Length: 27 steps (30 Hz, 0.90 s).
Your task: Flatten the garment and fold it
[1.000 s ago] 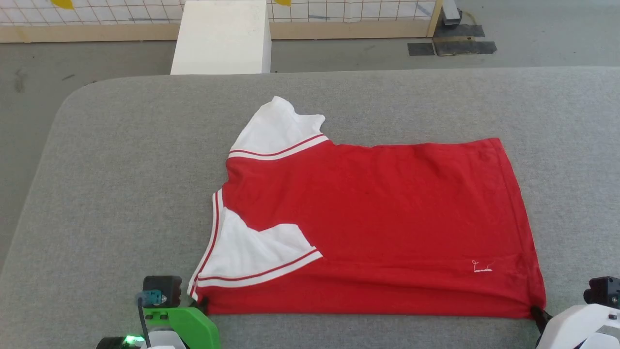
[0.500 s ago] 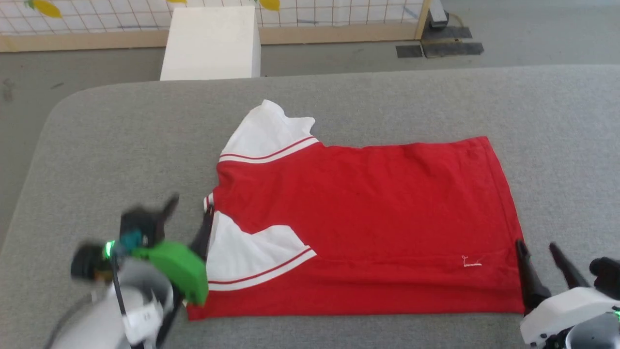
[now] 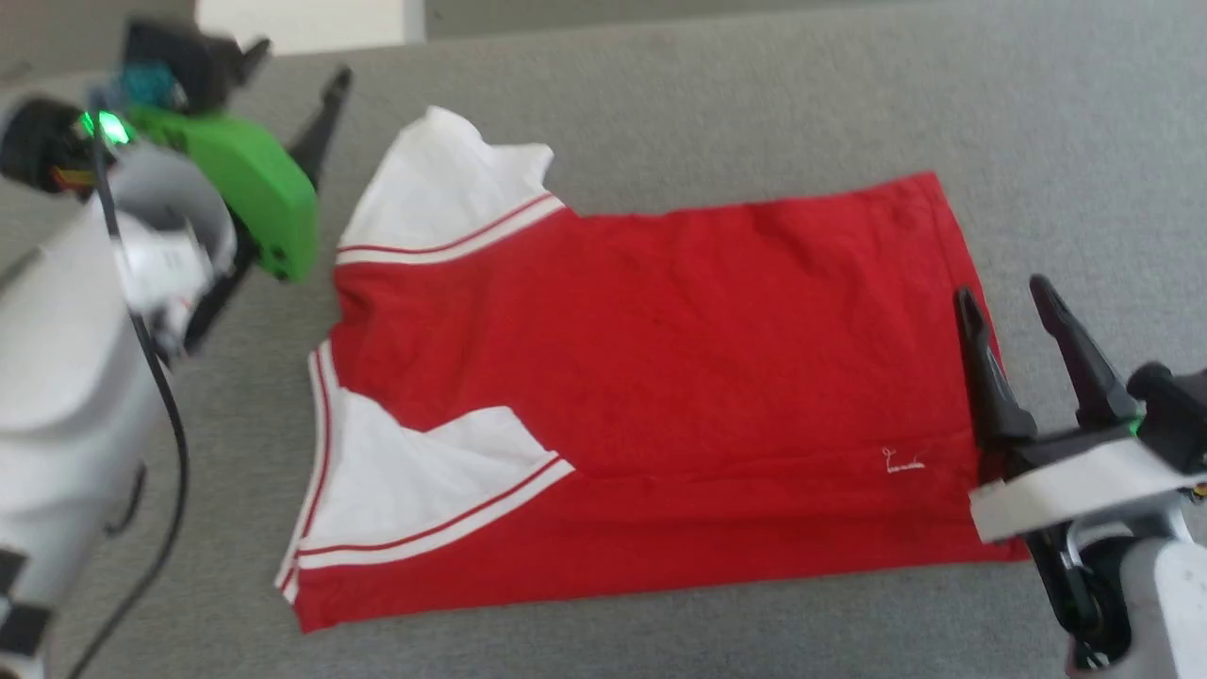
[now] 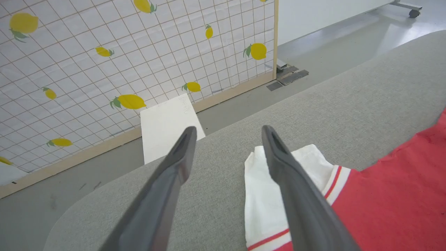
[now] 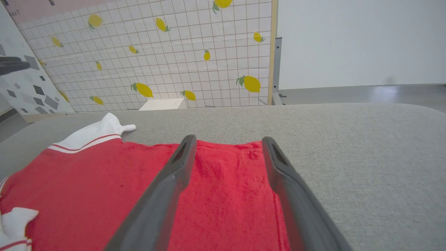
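In your head view, the bright red soft-fabric T-shirt (image 3: 660, 377), with short white sleeves and red-and-white striped trim, lies spread on the grey fabric-covered counter (image 3: 754, 85). Its collar end is towards your left and its hem towards your right. Your left pincer (image 3: 297, 64) is spread and empty over the counter, just beside the far white sleeve (image 3: 443, 179). Your right pincer (image 3: 1001, 297) is also spread and empty, over the hem edge.

In your left wrist view, the left pincer (image 4: 228, 130) shows bare counter (image 4: 348, 104) between its parted fingers. The far white sleeve (image 4: 264, 195) lies by the right-hand finger. Beyond the counter stand a white rectangular box (image 4: 167, 125) and a lemon-printed grid screen (image 4: 104, 69).

In your right wrist view, the right pincer (image 5: 228, 139) is parted over red cloth of the T-shirt (image 5: 104, 188).
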{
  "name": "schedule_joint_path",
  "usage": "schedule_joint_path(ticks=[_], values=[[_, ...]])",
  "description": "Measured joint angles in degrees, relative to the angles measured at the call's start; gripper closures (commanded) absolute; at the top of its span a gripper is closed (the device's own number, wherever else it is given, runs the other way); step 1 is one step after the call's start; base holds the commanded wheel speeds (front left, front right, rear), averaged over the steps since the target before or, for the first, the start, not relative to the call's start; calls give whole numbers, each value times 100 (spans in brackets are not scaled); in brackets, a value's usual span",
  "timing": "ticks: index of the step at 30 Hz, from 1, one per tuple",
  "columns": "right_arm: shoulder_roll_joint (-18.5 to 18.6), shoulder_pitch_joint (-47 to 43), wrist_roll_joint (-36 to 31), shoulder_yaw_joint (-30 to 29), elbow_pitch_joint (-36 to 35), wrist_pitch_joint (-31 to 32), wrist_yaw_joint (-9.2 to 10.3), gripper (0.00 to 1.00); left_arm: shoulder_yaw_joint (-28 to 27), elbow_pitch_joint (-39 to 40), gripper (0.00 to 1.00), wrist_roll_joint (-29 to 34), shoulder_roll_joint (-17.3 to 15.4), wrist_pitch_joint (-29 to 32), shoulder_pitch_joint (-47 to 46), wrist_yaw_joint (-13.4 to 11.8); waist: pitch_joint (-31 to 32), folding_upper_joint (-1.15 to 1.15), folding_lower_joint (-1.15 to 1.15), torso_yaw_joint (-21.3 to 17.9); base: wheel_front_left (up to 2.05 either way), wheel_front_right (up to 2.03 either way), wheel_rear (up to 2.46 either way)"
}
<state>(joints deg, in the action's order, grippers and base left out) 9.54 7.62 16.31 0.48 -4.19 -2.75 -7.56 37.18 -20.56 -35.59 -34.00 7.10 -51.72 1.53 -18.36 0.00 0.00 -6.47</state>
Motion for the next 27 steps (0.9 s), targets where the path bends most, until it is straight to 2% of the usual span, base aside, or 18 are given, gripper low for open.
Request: schedule_joint_path(ticks=[4, 9, 13, 16, 22, 23, 24, 27], values=[[-66, 244, 1, 154, -33, -58, 0, 0, -75, -483, 0, -263, 12, 726, -623, 141, -352, 0, 0, -173, 0, 0, 0], [-188, 455, 2, 301, 16, -157, 0, 0, -129, -837, 0, -587, 70, 1803, -1235, 137, -807, 0, 0, -421, 0, 0, 0], [-288, 563, 37, 375, 116, -283, 0, 0, -155, -948, 0, -782, 115, 2593, -1494, -76, -1111, 0, 0, -629, 0, 0, 0], [-343, 634, 43, 441, 186, -354, 0, 0, -126, -1000, 0, -836, 71, 3151, -1561, -346, -1272, 0, 1, -807, 0, 0, 0], [-391, 661, 49, 464, 278, -439, -1, 0, -60, -853, 0, -935, -88, 3947, -1532, -738, -1483, 0, 1, -1099, 0, 0, 0], [-398, 661, 48, 463, 291, -442, 0, 0, -47, -773, 41, -933, -147, 4051, -1532, -775, -1507, 0, 1, -1134, 0, 0, 0], [-398, 668, 45, 464, 308, -441, 0, 0, -45, -689, 100, -934, -205, 4133, -1530, -809, -1528, 0, 1, -1161, 0, 0, 0], [-375, 794, 27, 467, 334, -367, 0, 0, -58, -464, 100, -970, -286, 4251, -1476, -892, -1554, 0, 1, -1193, 0, 0, 0]])
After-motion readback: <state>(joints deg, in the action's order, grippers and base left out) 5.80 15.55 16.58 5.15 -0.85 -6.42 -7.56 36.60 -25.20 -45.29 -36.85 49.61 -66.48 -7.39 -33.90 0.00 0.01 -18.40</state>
